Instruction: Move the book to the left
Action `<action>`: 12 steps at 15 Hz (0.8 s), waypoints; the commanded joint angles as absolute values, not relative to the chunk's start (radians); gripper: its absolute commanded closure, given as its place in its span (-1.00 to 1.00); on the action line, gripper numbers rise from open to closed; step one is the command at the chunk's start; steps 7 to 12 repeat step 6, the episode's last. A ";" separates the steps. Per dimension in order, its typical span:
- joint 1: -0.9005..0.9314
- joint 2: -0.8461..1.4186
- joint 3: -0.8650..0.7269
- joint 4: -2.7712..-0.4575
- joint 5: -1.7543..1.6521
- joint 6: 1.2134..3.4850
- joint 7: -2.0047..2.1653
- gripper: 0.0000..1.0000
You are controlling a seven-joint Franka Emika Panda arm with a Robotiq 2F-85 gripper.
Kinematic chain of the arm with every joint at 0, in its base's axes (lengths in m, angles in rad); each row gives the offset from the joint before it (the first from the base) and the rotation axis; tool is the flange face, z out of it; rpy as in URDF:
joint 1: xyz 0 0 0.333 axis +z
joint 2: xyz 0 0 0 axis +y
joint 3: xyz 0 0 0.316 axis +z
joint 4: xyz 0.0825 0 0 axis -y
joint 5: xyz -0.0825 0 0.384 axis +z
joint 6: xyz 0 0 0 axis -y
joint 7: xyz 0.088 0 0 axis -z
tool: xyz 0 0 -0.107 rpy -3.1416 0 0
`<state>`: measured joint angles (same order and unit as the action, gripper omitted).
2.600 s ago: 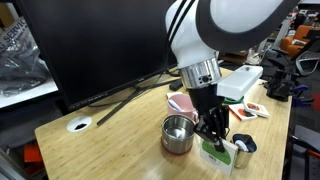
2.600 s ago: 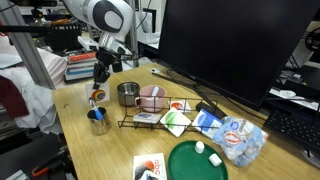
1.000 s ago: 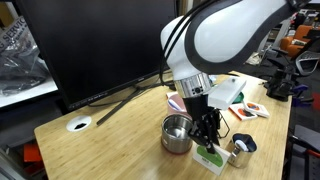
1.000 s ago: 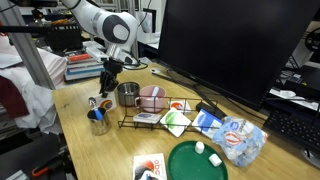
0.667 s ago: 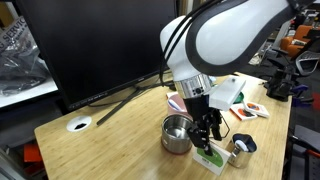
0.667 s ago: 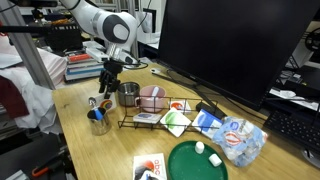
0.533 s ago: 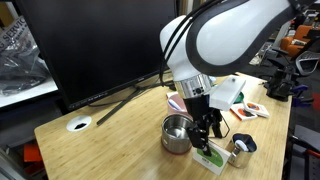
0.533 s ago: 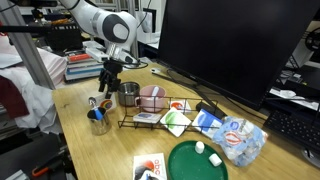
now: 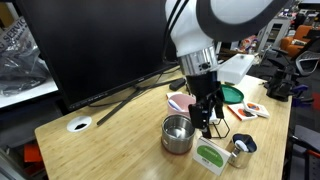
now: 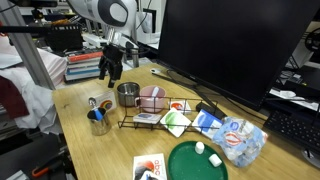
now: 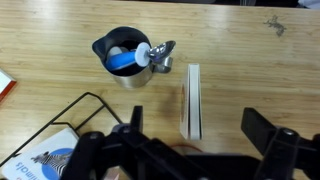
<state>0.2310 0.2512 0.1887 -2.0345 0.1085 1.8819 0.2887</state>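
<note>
The book (image 9: pixel 211 155) shows its white cover with a green patch, beside the steel cup (image 9: pixel 178 133). From above, in the wrist view, the book (image 11: pixel 192 102) appears only as a thin white edge, so it seems to stand on edge. My gripper (image 9: pixel 207 126) hangs open just above it and holds nothing. In the wrist view the gripper (image 11: pixel 197 133) has its fingers spread wide on either side of the book's near end, not touching it. In an exterior view the gripper (image 10: pixel 112 70) is above the book, beside the steel cup (image 10: pixel 127 94); the book is clear there.
A small dark cup of tools (image 11: pixel 125 55) stands close by the book, also seen as the tool cup (image 9: pixel 243 147). A wire rack (image 10: pixel 160 108) with cards, a pink bowl (image 10: pixel 152 97), a round green bowl (image 10: pixel 197 162) and a large monitor (image 10: pixel 235 45) fill the table beyond.
The gripper has opened and let go of the book, then risen up and sideways from it. The book stays on the table by the steel cup.
</note>
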 commanded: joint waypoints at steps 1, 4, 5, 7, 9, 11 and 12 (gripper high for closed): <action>0.234 0.228 0.185 -2.035 0.110 1.875 0.287 -1.00; 0.237 0.247 0.185 -2.041 0.110 1.880 0.288 -1.00; 0.238 0.257 0.184 -2.040 0.110 1.882 0.288 -1.00; 0.237 0.260 0.184 -2.038 0.110 1.882 0.288 -1.00; 0.237 0.260 0.184 -2.038 0.110 1.882 0.288 -1.00; 0.237 0.260 0.184 -2.038 0.110 1.882 0.288 -1.00; 0.237 0.260 0.184 -2.038 0.110 1.882 0.288 -1.00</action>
